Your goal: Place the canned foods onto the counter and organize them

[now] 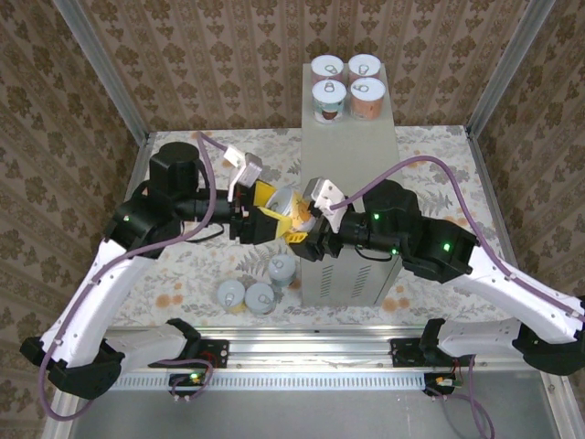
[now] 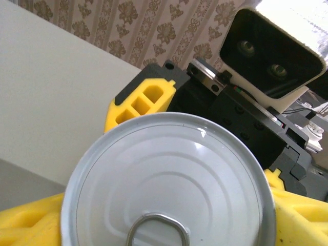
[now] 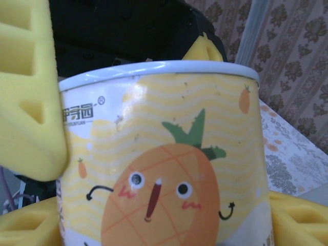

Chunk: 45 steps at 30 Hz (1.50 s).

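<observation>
Top external view: the left pincer and the right pincer meet at the left edge of the tall grey metal box counter. Both are around one yellow pineapple-label tin with a silvery pull-tab lid. Four more tins stand in a square at the counter's far end, and three further tins stand on the floral floor just beside it. Left wrist view: the tin's lid sits between the left pincer's yellow fingers; I cannot tell whether they press it. Right wrist view: the right pincer's yellow fingers clench the tin's label from both sides.
</observation>
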Available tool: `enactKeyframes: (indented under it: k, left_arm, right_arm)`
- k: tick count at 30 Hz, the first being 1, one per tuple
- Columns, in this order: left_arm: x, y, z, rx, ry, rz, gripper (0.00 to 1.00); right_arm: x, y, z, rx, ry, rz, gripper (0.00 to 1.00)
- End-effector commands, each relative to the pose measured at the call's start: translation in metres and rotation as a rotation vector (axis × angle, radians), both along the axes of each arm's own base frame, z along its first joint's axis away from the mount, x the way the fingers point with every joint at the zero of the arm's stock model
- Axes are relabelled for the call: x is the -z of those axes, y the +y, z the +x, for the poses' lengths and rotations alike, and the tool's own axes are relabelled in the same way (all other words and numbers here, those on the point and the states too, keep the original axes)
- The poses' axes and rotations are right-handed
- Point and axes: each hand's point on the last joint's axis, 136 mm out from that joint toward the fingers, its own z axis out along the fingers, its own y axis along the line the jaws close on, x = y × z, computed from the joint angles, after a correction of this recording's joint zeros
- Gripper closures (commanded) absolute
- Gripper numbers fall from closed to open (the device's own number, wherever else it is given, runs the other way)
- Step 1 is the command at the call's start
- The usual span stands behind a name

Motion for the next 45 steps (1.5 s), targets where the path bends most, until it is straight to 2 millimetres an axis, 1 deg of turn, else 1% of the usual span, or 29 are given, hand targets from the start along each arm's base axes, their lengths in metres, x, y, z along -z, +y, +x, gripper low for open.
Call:
enactKeyframes:
  k: [1, 4, 8, 14, 16, 21, 23, 27, 30, 31, 33, 40, 42, 45]
  left_arm:
    - [-0.034, -0.006, -0.008, 0.032, -0.109, -0.129, 0.21]
    - [-0.04, -0.009, -0.004, 0.006, -0.131, -0.168, 0.21]
    - [-0.041, -0.013, 0.004, -0.042, -0.16, -0.177, 0.2]
    - [-0.047, -0.017, 0.011, -0.069, -0.185, -0.214, 0.19]
    - [-0.048, -0.019, 0.012, -0.065, -0.189, -0.223, 0.21]
    - [-0.048, -0.023, 0.014, -0.058, -0.183, -0.22, 0.31]
    - [-0.049, -0.025, 0.016, -0.061, -0.186, -0.216, 0.33]
    - [-0.054, -0.026, 0.024, -0.098, -0.221, -0.206, 0.34]
    - [-0.054, -0.029, 0.033, -0.138, -0.254, -0.17, 0.34]
    - [-0.055, -0.03, 0.041, -0.177, -0.272, -0.152, 0.34]
    - [-0.056, -0.033, 0.048, -0.204, -0.306, -0.121, 0.34]
    - [-0.052, -0.054, 0.069, -0.254, -0.403, 0.013, 0.34]
    - [-0.048, -0.061, 0.078, -0.278, -0.434, 0.066, 0.34]
    - [-0.045, -0.07, 0.09, -0.306, -0.467, 0.115, 0.34]
  right_arm:
    - [-0.025, -0.005, 0.012, 0.094, -0.006, 0.16, 0.39]
    - [-0.022, -0.009, 0.015, 0.125, 0.008, 0.204, 0.4]
    - [-0.018, -0.014, 0.017, 0.155, 0.023, 0.235, 0.41]
    - [-0.019, -0.02, 0.019, 0.184, 0.031, 0.29, 0.41]
    - [-0.017, -0.021, 0.02, 0.193, 0.032, 0.298, 0.41]
    - [-0.018, -0.025, 0.021, 0.213, 0.026, 0.302, 0.39]
    - [-0.018, -0.027, 0.022, 0.222, 0.024, 0.296, 0.33]
    - [-0.017, -0.037, 0.025, 0.268, 0.012, 0.258, 0.14]
    - [-0.016, -0.052, 0.027, 0.319, 0.002, 0.207, 0.05]
    - [-0.017, -0.057, 0.027, 0.335, -0.002, 0.197, 0.03]
    - [-0.017, -0.072, 0.025, 0.375, -0.01, 0.166, 0.01]
    - [-0.026, -0.131, 0.015, 0.508, -0.048, 0.13, 0.0]
    - [-0.028, -0.15, 0.012, 0.558, -0.057, 0.102, 0.0]
    - [-0.036, -0.175, 0.011, 0.636, -0.07, 0.1, 0.0]
